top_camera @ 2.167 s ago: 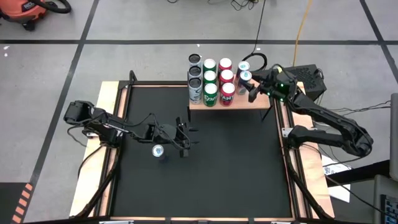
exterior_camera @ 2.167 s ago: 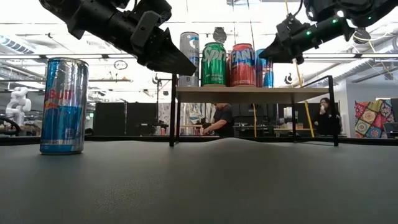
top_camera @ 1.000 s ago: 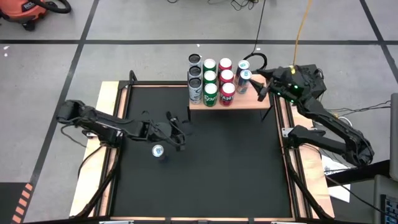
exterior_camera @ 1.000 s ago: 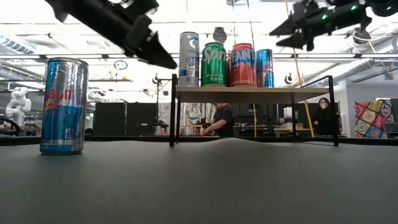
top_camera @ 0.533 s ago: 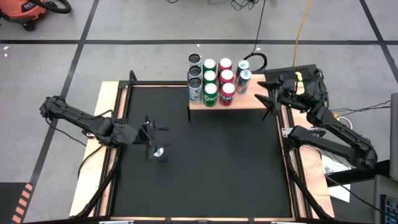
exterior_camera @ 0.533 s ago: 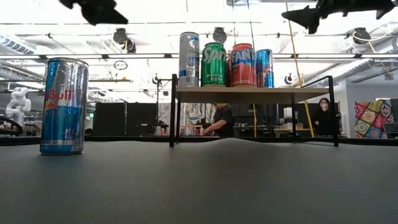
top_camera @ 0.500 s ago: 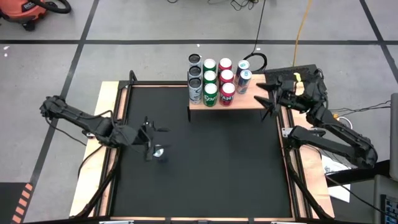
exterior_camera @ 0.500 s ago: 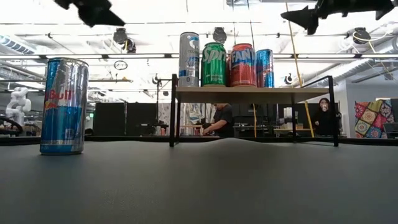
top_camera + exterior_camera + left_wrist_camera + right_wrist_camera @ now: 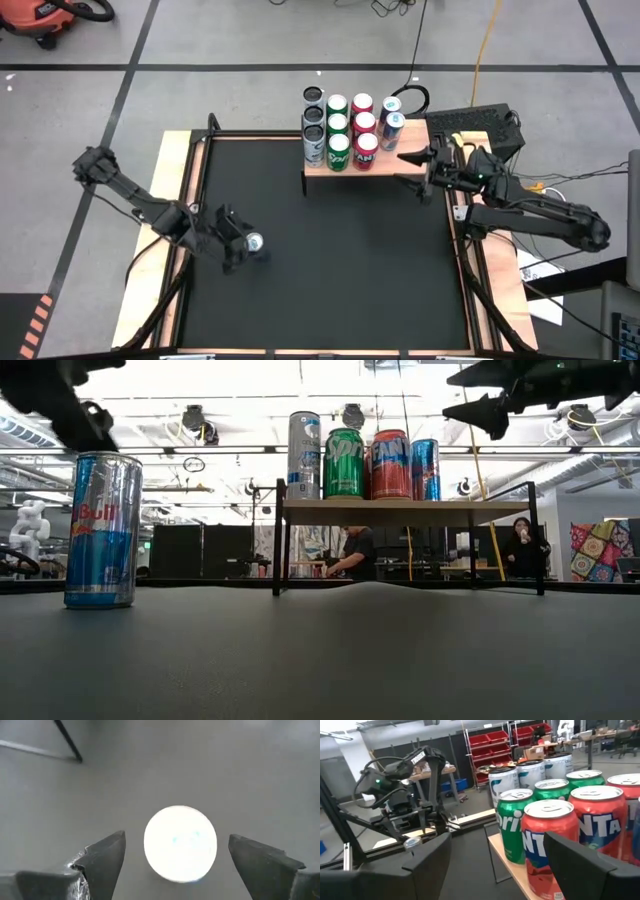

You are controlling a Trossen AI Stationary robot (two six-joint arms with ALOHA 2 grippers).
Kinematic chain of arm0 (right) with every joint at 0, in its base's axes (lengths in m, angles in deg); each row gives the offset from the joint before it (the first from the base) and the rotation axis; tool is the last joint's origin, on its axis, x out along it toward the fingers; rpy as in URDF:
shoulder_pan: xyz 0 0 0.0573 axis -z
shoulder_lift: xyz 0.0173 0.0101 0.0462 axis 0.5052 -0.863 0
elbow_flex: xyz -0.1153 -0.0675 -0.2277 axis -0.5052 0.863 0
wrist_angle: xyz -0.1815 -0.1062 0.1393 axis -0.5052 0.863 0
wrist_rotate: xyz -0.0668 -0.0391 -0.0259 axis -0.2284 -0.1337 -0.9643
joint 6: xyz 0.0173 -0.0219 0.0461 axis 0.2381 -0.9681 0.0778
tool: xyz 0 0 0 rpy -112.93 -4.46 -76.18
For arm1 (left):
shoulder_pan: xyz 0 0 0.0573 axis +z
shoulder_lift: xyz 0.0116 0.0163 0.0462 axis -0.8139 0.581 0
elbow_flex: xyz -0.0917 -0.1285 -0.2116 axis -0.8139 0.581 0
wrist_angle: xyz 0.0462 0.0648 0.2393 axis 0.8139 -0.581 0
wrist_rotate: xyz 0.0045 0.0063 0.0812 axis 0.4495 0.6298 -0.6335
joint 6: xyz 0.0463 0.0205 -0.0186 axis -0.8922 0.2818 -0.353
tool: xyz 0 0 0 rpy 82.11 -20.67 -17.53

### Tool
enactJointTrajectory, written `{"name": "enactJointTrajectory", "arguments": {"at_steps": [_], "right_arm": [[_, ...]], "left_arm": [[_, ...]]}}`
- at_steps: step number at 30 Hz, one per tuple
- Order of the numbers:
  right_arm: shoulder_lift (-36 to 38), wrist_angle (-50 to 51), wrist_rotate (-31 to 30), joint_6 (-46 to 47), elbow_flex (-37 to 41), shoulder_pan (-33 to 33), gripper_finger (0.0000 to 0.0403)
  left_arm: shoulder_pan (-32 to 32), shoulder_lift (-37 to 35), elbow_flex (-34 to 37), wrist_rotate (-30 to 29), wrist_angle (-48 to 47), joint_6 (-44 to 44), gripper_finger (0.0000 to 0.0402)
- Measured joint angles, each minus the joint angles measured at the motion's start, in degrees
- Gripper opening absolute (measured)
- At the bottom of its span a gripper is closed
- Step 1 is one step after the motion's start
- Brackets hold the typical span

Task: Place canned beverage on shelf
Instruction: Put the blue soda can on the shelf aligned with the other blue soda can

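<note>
A: The black mat table (image 9: 330, 260) is sitting on a grey tiled floor. Where is the can standing?

B: The tall blue and silver Red Bull can (image 9: 254, 243) is standing upright near the table's left edge, well apart from the light wood shelf with thin black legs (image 9: 385, 163) at the back edge, which is carrying silver, green, red and blue cans (image 9: 350, 128).

A: And the grippers?

B: The left gripper (image 9: 172, 854) is hovering above the can, fingers spread wide on either side, holding nothing. The right gripper (image 9: 412, 169) is hanging wide open and empty by the shelf's right end.
</note>
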Motion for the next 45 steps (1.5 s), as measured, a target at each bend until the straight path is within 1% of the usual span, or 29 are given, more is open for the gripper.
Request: {"name": "enactJointTrajectory", "arguments": {"at_steps": [3,7,11,13,17,25,29,33,37,39,43,45], "right_arm": [[0.0,-0.7,-1.5,-0.3,0.4,-1.7,0.0301],[-0.6,-1.9,-1.6,0.1,0.4,-3.6,0.0301],[-2.0,-3.7,-1.6,0.8,0.4,-5.5,0.0301],[-2.9,-3.7,-2.6,0.9,0.4,-6.7,0.0301],[-5.2,-3.7,-6.3,1.7,0.4,-9.2,0.0301],[-9.5,-4.1,-12.8,1.8,0.4,-14.8,0.0301],[-11.5,-5.3,-15.6,1.8,0.4,-18.3,0.0301],[-13.4,-6.2,-21.1,1.8,0.4,-22.3,0.0301],[-15.1,-5.7,-29.8,2.0,0.4,-26.7,0.0301],[-16.2,-5.7,-32.9,2.1,0.4,-28.7,0.0301],[-19.3,-6.1,-36.0,4.1,0.4,-31.8,0.0301],[-21.4,-6.3,-36.2,5.3,0.4,-33.0,0.0301]], "left_arm": [[-1.9,1.6,0.0,-0.5,-2.2,1.4,0.0354],[-3.5,4.7,0.0,-0.4,-2.2,-0.4,0.0354],[-3.3,8.2,0.0,-1.9,-2.2,-1.6,0.0354],[-2.5,9.7,0.0,-2.1,-1.9,-1.7,0.0354],[-1.2,11.8,0.0,-2.0,-0.1,-2.4,0.0340],[0.8,12.9,0.0,-0.7,4.7,-6.2,0.0255],[2.2,12.9,0.0,-0.4,5.6,-6.1,0.0226],[3.8,12.9,0.0,-0.4,8.0,-6.1,0.0223],[5.4,12.9,0.0,-0.5,11.0,-6.1,0.0224],[6.1,12.9,0.0,-0.6,12.7,-6.1,0.0224],[7.4,12.9,0.0,-1.5,15.5,-6.1,0.0224],[8.1,12.9,0.0,-1.7,16.6,-6.1,0.0224]]}}
